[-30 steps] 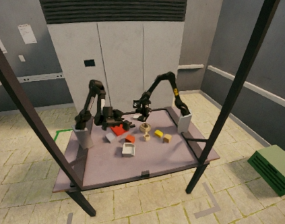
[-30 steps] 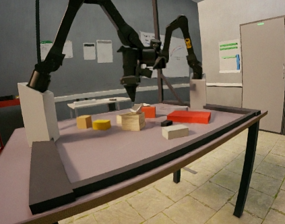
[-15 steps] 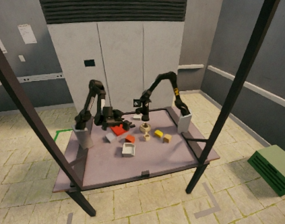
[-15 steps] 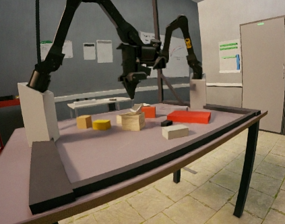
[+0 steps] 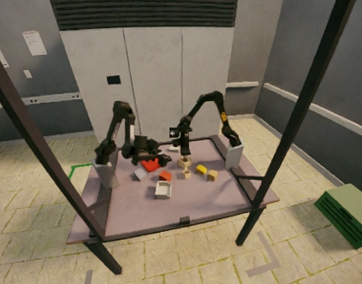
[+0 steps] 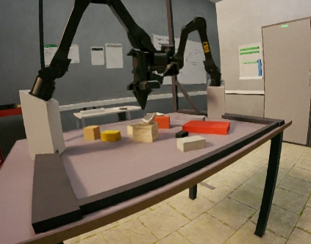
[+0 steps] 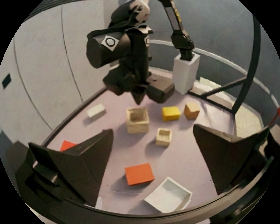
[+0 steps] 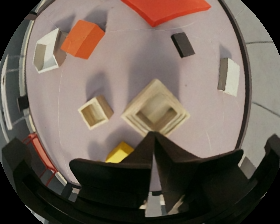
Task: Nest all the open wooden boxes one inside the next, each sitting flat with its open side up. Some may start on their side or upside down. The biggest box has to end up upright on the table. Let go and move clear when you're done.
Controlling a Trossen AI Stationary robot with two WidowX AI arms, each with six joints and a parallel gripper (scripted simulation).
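Just under the right gripper (image 5: 186, 152) (image 6: 143, 106) (image 7: 137, 101) (image 8: 153, 134) sits the nest of wooden boxes (image 5: 184, 162) (image 6: 145, 133) (image 7: 137, 125) (image 8: 137, 116). The right jaws are pressed together with nothing in them, and they hang in the air above the nest. The nest stands flat on the table with its open side up.

A bit farther out is the small wooden box (image 5: 186, 174) (image 6: 129, 129) (image 7: 163, 142) (image 8: 106, 111). It sits apart from the nest, open side up too. In the right wrist view it lies to the left of the shut tips; in the top view it is on the near side of the nest. It looks about as wide as it is long, so no side is the long one. What counts is lining the jaws up with two flat walls, and those walls look turned aslant to the right jaws.

The right arm looks nearer, so I think it should swing over, open up, grab the small box and bring it back to the nest's middle. The yellow block (image 5: 201, 169) (image 6: 110, 136) (image 7: 171, 114) (image 8: 120, 152) is near enough to bump.

Farthest from this job, the left gripper (image 5: 167, 160) (image 6: 171, 69) (image 7: 154, 131) has its jaws wide apart, holding nothing.
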